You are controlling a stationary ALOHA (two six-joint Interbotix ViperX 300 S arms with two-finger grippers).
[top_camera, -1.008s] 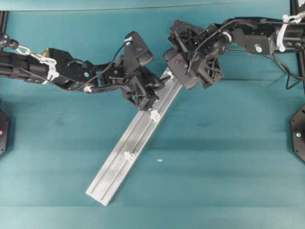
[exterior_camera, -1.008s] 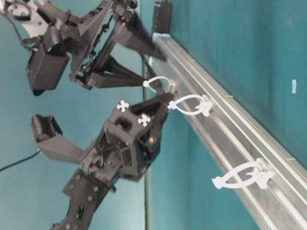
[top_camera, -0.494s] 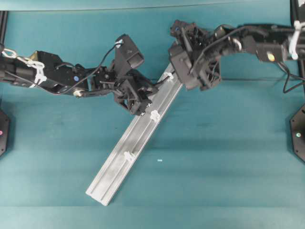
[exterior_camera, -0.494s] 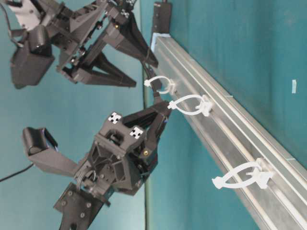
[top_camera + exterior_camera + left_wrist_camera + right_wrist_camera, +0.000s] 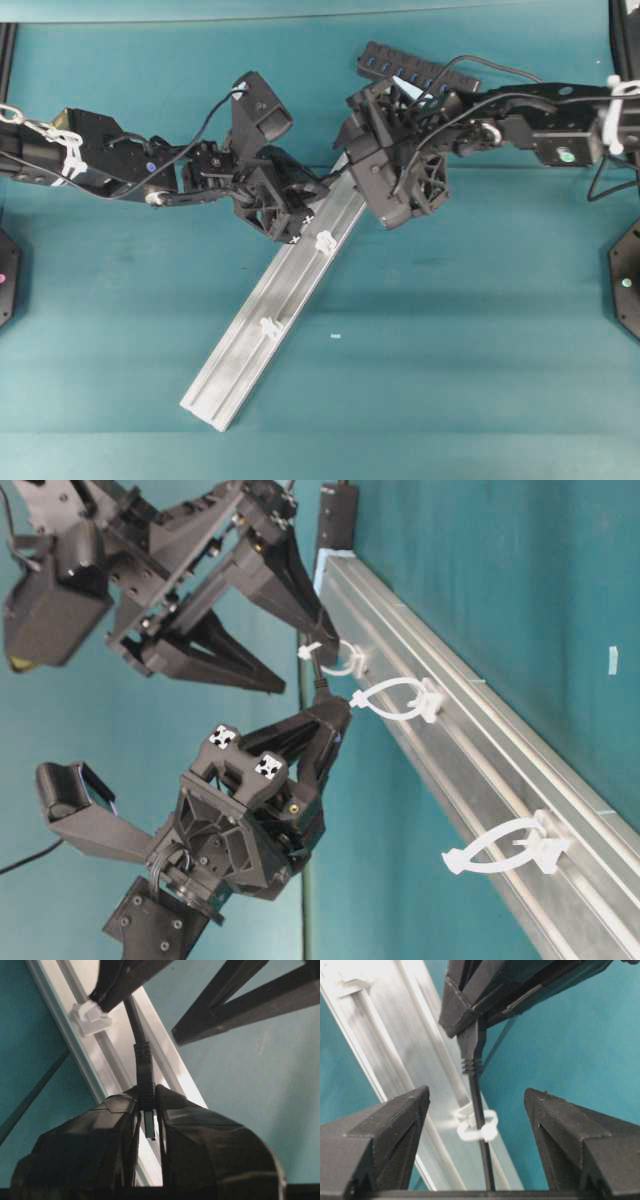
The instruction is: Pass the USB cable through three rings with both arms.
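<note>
Teal table (image 5: 480, 330) | we see USB cable (image 5: 479, 1105) through first ring (image 5: 476, 1125); two left | left end effector (image 5: 148, 1110) grasping plug, right end effector (image 5: 477, 1145) released

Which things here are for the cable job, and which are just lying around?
For the job: USB cable, three rings, left gripper pinching the plug, open right gripper.
Just there: rail, hub, white scrap.
</note>
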